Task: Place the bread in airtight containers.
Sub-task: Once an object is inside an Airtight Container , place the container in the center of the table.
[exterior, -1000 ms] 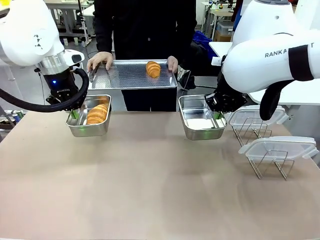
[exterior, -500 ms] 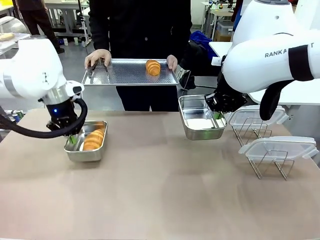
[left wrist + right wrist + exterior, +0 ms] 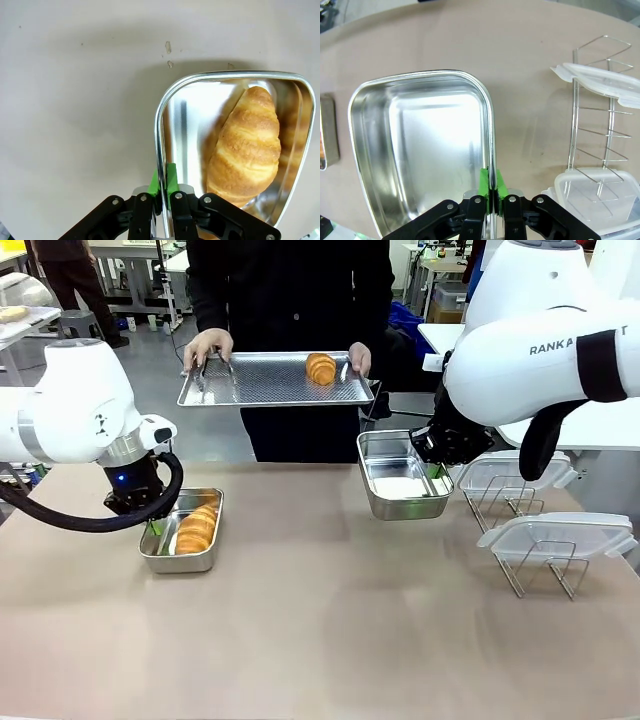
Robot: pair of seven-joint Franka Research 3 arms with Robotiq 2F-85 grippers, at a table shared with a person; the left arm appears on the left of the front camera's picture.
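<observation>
The left jaws are straddling the rim of the left steel pan (image 3: 200,76), with green pads (image 3: 172,176) on either side; whether they are pinching it or hanging loose I cannot tell. That pan is sitting on the surface (image 3: 320,640) and holding one croissant (image 3: 245,145). The right jaws are clamping the rim of the right steel pan (image 3: 420,77), which is showing its shiny floor. Across the surface a person is holding a tray (image 3: 265,390) carrying the second croissant (image 3: 321,368). Clear lids (image 3: 555,533) are resting on wire racks (image 3: 545,575) beside the right steel pan.
</observation>
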